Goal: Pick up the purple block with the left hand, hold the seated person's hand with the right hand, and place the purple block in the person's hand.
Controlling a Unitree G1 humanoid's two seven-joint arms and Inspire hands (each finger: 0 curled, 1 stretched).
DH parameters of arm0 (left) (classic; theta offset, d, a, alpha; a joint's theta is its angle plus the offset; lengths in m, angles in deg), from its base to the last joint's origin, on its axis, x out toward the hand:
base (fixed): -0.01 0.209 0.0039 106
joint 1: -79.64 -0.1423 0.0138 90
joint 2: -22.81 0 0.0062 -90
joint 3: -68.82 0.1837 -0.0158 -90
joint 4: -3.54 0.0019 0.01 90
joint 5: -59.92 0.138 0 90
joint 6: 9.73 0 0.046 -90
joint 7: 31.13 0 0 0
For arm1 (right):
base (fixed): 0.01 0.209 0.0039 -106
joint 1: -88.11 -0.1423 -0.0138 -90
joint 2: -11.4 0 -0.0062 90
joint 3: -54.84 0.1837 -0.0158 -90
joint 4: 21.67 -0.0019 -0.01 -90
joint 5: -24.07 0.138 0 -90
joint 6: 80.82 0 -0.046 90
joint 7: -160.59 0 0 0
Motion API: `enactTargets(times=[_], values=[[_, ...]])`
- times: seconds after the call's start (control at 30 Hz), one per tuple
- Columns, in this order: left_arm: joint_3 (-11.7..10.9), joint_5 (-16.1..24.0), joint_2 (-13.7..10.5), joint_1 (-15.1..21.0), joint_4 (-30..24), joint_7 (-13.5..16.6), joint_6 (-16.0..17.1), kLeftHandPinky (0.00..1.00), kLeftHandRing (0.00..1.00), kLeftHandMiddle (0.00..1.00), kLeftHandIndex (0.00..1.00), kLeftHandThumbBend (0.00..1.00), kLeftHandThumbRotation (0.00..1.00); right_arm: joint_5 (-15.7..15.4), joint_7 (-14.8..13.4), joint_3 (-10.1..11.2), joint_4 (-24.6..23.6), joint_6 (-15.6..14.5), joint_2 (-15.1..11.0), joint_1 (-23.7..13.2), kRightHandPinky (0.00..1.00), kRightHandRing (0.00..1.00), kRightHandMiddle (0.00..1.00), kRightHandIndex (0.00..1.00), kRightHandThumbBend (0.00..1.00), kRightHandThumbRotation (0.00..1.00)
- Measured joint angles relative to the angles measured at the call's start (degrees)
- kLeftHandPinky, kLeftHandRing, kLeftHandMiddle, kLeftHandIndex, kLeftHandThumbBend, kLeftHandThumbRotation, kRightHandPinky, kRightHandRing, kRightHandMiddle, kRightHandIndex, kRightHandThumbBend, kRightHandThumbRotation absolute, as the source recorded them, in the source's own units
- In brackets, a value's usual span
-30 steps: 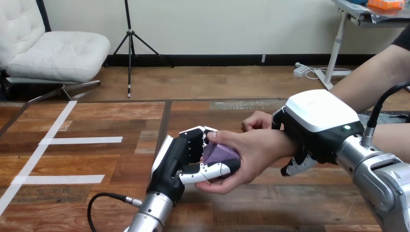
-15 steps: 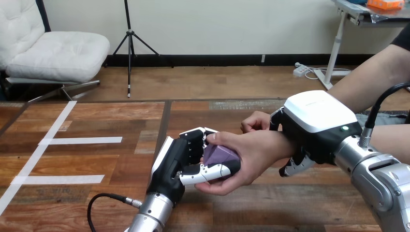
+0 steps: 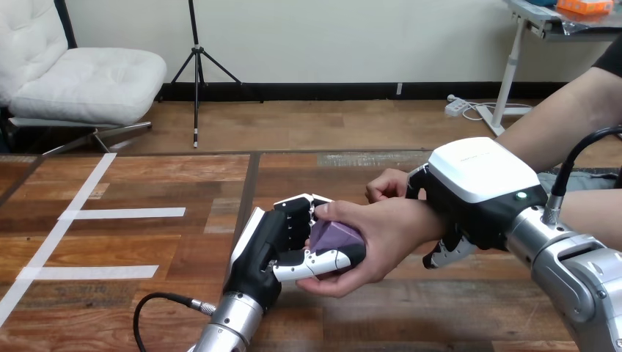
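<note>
Block: the purple block (image 3: 334, 236) lies tilted in the person's hand (image 3: 389, 235), above the middle of the table (image 3: 132, 183); fingers cover its long axis, so I cannot tell it.
Left hand (image 3: 271, 246): thumb and curled fingers pinch the block.
Right hand (image 3: 477, 187): closed round the person's wrist (image 3: 422, 216).

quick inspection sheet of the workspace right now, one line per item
surface: wooden table, white tape strips at its left
job's things: purple block lies in the person's hand, whose fingers curl under it
clutter: nothing seen
hands: left hand curled round the purple block; right hand wrapped round the person's wrist
cables: the robot's own, and a white power-strip cable on the floor behind
surroundings: the person's farther hand is fisted, behind the one with the block
</note>
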Motion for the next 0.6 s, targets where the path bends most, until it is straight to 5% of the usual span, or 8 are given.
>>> enactTargets(times=[0.6], values=[[0.77, 5.79, -1.42, 0.01, 0.0, 1.25, 0.06, 0.64, 0.72, 0.77, 0.77, 0.94, 0.44, -1.02, -1.41, 0.0, 1.6, 1.8, -0.02, 0.01, 0.44, 0.52, 0.59, 0.65, 0.78, 0.0]])
